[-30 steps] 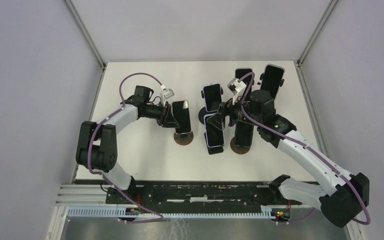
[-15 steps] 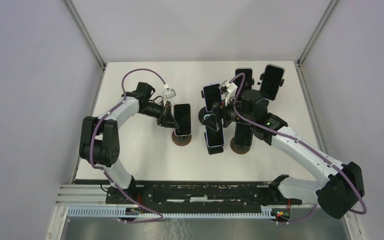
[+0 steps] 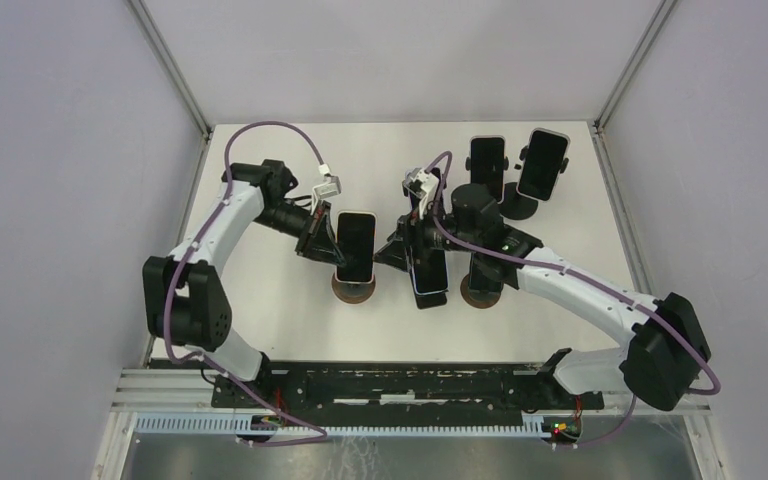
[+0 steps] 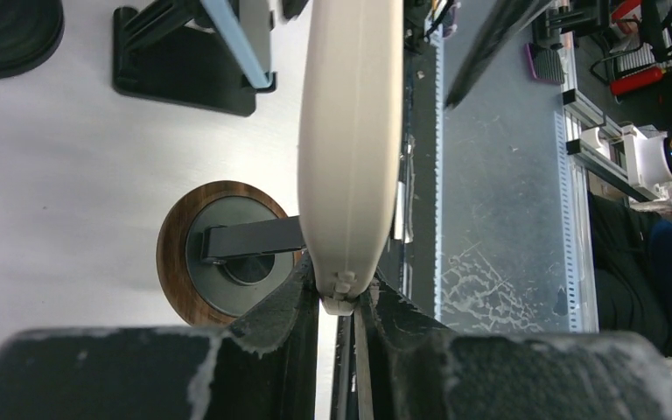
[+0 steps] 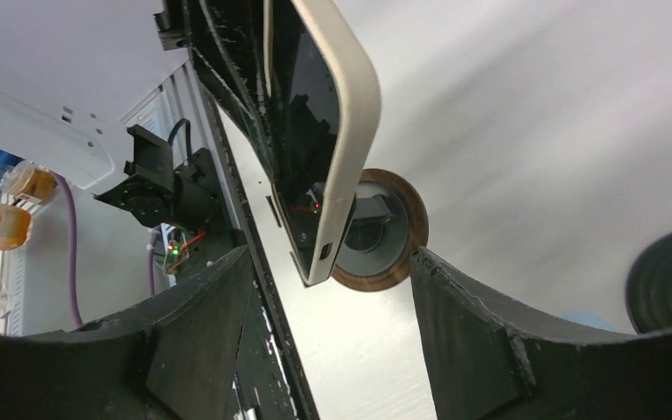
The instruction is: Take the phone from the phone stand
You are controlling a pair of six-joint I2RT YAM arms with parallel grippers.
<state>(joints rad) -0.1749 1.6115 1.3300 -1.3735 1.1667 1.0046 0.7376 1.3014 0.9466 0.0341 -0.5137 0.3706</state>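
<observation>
Your left hand [image 3: 322, 238] is reaching in from 9 o'clock and clamping the cream-edged phone [image 3: 356, 243], which is held up just to the 9 o'clock side of the middle of the counter [image 3: 280, 320]. In the left wrist view its fingers [image 4: 289, 306] are pinching the phone's narrow end from both sides, pressing right against the casing. The phone is sitting above the phone stand [image 3: 353, 291], whose round wooden-rimmed base is hanging above the counter at the phone's 6 o'clock. The stand's dark arm [image 4: 254, 238] is running up to the phone's back and appears to be touching it, so the phone is not looking free of the stand.

Your right hand [image 3: 398, 250] is hovering at the phone's 3 o'clock and pointing toward 9 o'clock, its fingers [image 5: 201, 332] spread wide apart and gripping nothing. In the right wrist view the phone's dark screen and cream rim are showing between them, touching neither.

A second phone [image 3: 426, 272] is standing just beside the right hand, at its 5 o'clock. A third phone [image 3: 487, 158] and a fourth phone [image 3: 546, 160] are standing on dark stands toward the counter's 1 o'clock corner, well apart from both hands.
</observation>
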